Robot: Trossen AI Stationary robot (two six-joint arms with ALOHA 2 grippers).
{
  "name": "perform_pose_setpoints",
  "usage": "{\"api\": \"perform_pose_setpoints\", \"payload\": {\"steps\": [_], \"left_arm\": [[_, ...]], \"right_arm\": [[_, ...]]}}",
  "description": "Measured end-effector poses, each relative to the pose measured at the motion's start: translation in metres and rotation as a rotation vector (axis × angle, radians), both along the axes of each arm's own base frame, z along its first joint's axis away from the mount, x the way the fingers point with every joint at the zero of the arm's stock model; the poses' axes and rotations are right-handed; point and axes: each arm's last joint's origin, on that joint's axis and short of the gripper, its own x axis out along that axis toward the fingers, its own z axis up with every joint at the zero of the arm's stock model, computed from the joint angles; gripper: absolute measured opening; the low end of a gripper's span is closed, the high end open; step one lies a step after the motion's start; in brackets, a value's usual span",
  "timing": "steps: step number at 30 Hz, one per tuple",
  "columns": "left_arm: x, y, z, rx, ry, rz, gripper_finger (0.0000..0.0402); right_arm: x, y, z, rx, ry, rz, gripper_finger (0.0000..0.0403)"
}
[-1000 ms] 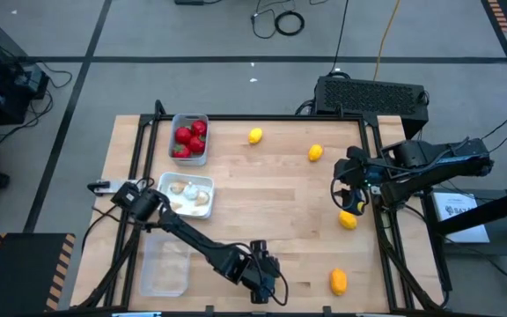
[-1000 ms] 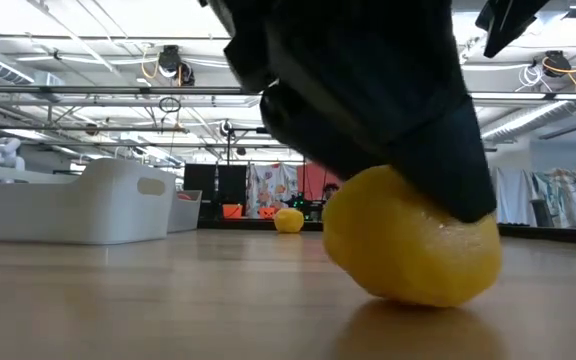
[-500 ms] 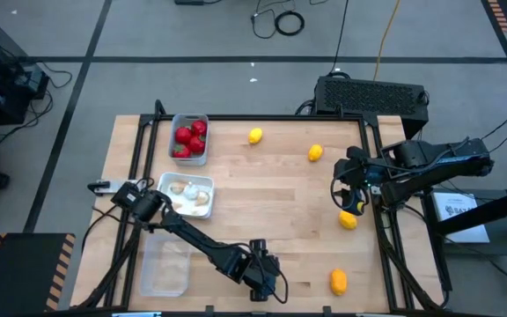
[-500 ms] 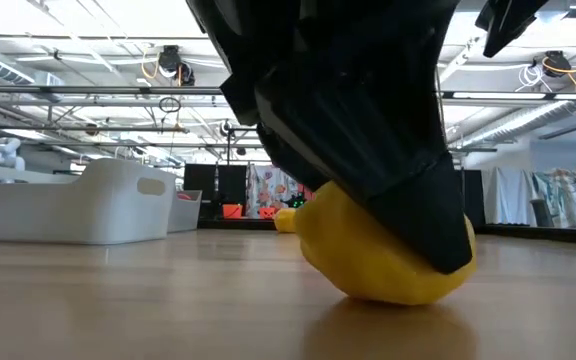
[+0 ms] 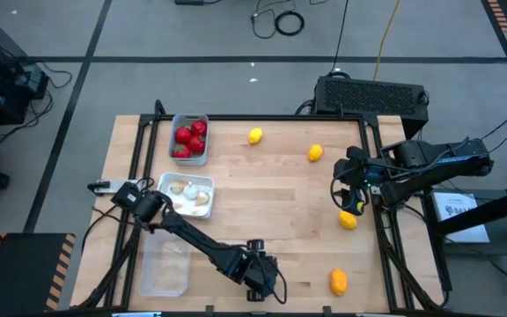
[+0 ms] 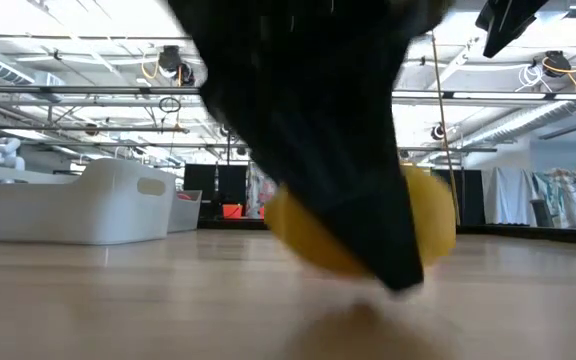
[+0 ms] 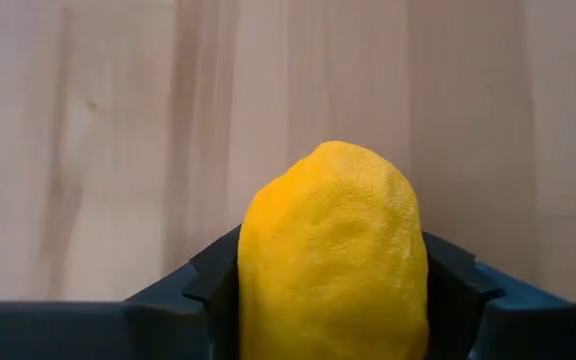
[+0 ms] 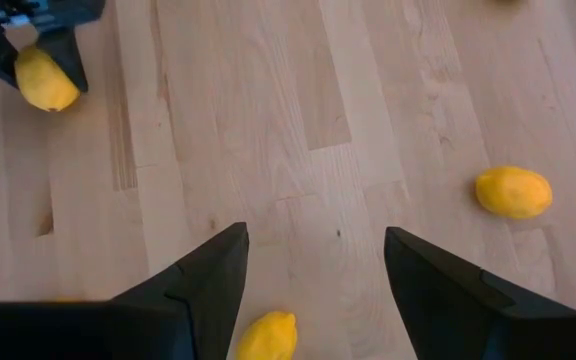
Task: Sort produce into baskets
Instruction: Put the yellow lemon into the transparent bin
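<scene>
On your left sit three baskets: the grey one (image 5: 189,138) holds red fruits (image 5: 188,139), the white one (image 5: 187,195) holds garlic bulbs (image 5: 187,193), and the clear one (image 5: 164,266) lies nearest the front edge. Your left gripper (image 5: 256,285), low at the front centre, has its fingers closed on a lemon (image 7: 333,255), just off the table (image 5: 271,202). Four more lemons lie loose to the right. Your right gripper (image 5: 349,192) hovers open above one lemon (image 5: 348,220).

Lemon (image 7: 333,255) now off table (image 5: 280,189), in left tool (image 5: 255,286)
</scene>
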Motion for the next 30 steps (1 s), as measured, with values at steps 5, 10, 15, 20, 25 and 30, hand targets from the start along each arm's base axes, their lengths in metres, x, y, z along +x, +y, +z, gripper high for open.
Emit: {"api": "perform_pose_setpoints", "payload": {"steps": [5,10,15,20,25,30], "left_arm": [[-0.005,0.004,0.028,0.049,0.084,0.004,0.0202],[-0.023,0.016,0.070,0.147,0.195,0.037,0.0212],[-0.052,0.031,0.107,0.160,0.315,0.140,0.0213],[-0.085,0.041,0.138,0.139,0.430,0.271,0.0214],[-0.111,0.040,0.161,0.075,0.406,0.268,0.0214],[-0.148,0.045,0.167,0.047,0.427,0.356,0.0214]], "right_arm": [[0.000,0.000,0.000,0.000,0.000,0.000,0.0226],[0.000,0.000,0.000,0.000,0.000,0.000,0.0226],[0.000,0.000,0.000,0.001,-0.004,0.000,0.0226],[0.000,0.000,0.000,-0.005,-0.004,0.010,0.0226],[0.000,0.000,0.000,-0.010,-0.003,0.019,0.0226],[0.000,0.000,0.000,-0.012,-0.004,0.022,0.0226]]}}
